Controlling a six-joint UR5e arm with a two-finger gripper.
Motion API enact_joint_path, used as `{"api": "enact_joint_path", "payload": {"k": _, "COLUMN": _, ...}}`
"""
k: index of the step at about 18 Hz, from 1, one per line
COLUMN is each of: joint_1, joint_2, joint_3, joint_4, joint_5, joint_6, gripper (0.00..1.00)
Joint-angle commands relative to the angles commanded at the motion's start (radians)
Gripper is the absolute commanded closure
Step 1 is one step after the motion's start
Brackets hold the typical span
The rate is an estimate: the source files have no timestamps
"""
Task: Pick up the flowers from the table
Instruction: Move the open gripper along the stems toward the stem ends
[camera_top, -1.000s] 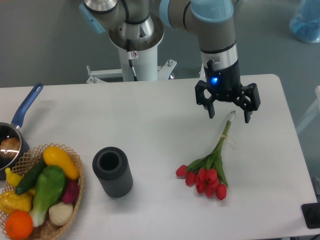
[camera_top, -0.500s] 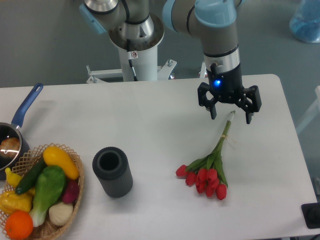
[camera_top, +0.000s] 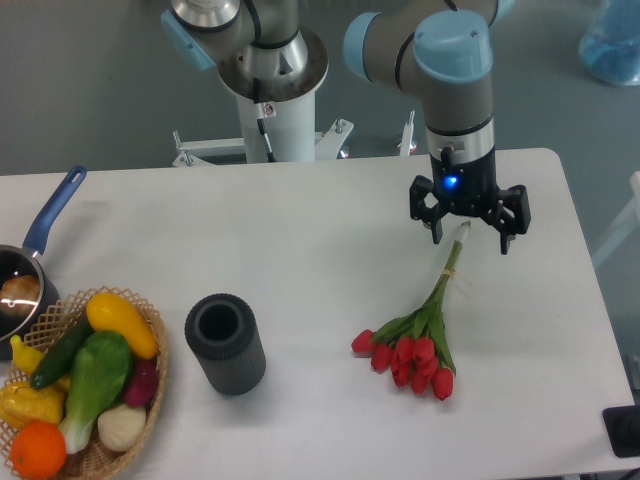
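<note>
Nearest me, well off to the side of the jaws at the table's (camera_top: 300, 250) front corner, a wicker basket (camera_top: 150, 385) holds fruit and vegetables, with a dark ribbed cylinder (camera_top: 225, 343) standing between it and the flowers (camera_top: 418, 345). The red blooms lie flat on the white top on the near side of the jaws, their thin stems running up so the cut tips sit right beneath the gap. Farther back the gripper (camera_top: 470, 238) hangs with its jaws spread wide, one finger to each side of the stem tips, gripping nothing.
</note>
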Motion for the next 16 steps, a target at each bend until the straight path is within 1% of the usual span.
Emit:
{"api": "enact_joint_path", "payload": {"k": 2, "joint_1": -0.001, "joint_2": 0.002, "joint_3": -0.018, "joint_4": 0.0, "joint_5": 0.0, "joint_6": -0.005, "gripper": 0.0}}
{"api": "enact_joint_path", "payload": {"k": 10, "joint_1": -0.005, "joint_2": 0.0, "joint_3": -0.021, "joint_4": -0.011, "joint_5": -0.014, "joint_6": -0.002, "gripper": 0.0}}
{"api": "enact_joint_path", "payload": {"k": 16, "joint_1": 0.014, "joint_2": 0.008, "joint_3": -0.026, "joint_4": -0.02, "joint_5": -0.012, "joint_6": 0.0, "gripper": 0.0}}
